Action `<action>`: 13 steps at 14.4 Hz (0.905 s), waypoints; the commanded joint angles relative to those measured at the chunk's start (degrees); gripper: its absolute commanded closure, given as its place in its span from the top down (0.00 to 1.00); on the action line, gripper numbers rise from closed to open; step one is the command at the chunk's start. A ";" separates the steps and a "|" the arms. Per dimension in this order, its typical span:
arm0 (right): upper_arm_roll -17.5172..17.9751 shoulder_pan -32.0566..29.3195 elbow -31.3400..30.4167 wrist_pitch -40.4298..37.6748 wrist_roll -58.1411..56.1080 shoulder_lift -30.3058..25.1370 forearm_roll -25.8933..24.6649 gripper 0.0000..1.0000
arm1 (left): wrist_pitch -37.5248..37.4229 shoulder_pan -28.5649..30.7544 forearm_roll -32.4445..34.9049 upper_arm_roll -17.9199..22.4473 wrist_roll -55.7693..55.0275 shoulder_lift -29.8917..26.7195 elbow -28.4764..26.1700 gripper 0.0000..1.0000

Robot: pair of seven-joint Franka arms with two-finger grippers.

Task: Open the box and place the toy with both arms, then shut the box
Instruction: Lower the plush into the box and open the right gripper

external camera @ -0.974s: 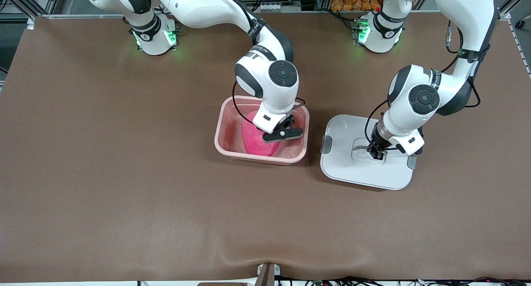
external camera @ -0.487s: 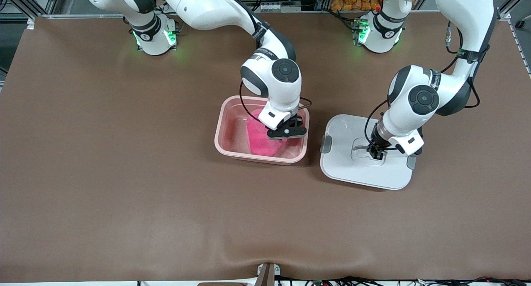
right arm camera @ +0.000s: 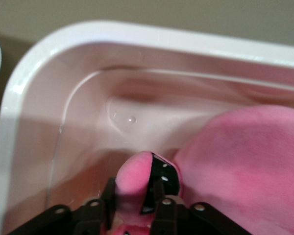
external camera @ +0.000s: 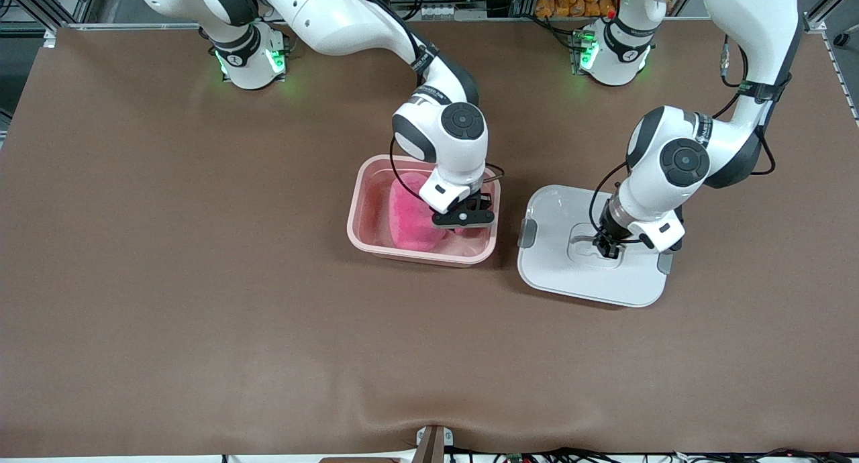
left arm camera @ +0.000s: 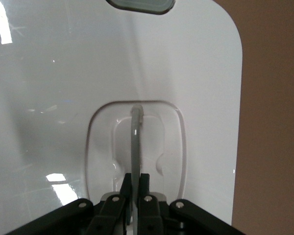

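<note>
The box's pink tub (external camera: 356,211) stands open at mid-table. Its white lid (external camera: 557,275) is held up off the table beside it, toward the left arm's end. The hot-pink toy (external camera: 409,215) lies inside the tub (right arm camera: 137,44). My right gripper (external camera: 463,225) is down in the tub. In the right wrist view the gripper (right arm camera: 134,191) has an ear of the toy (right arm camera: 245,156) filling the gap between its fingers. My left gripper (external camera: 607,248) is shut on the lid's thin upright handle (left arm camera: 135,142) in the recessed centre. The left wrist view shows the gripper (left arm camera: 135,183) pinching that handle.
Grey side clips (external camera: 528,233) sit on the lid's short edges, one showing in the left wrist view as a clip (left arm camera: 139,4). Bare brown table (external camera: 201,282) surrounds the tub and lid. The green-lit arm bases (external camera: 251,60) stand farthest from the front camera.
The right gripper has lowered a little into the tub and the toy has shifted toward the right arm's end, settling lower. The left arm and the lid have not moved.
</note>
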 commanded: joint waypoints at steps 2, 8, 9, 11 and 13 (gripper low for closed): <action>0.26 -1.55 -0.11 -1.27 0.31 -2.36 -0.72 1.00 | -0.70 -0.32 -0.44 -0.03 0.77 -0.24 0.95 0.00; 0.62 -3.66 -0.03 -7.41 -0.22 -8.42 -0.10 1.00 | -3.94 -0.24 -0.44 -0.46 0.59 -1.38 3.49 0.00; 0.62 -4.36 -0.03 -9.43 -1.87 -9.82 -0.10 1.00 | -6.39 -0.15 -0.44 -0.82 0.77 -1.81 4.20 0.00; 0.62 -6.38 -0.11 -13.82 -7.14 -12.63 0.16 1.00 | -9.04 -0.24 -0.52 -1.69 0.07 -2.08 6.22 0.00; 0.53 -9.54 -0.38 -18.39 -12.32 -15.27 3.48 1.00 | -11.85 -0.15 -0.52 -3.54 -0.55 -2.17 7.98 0.00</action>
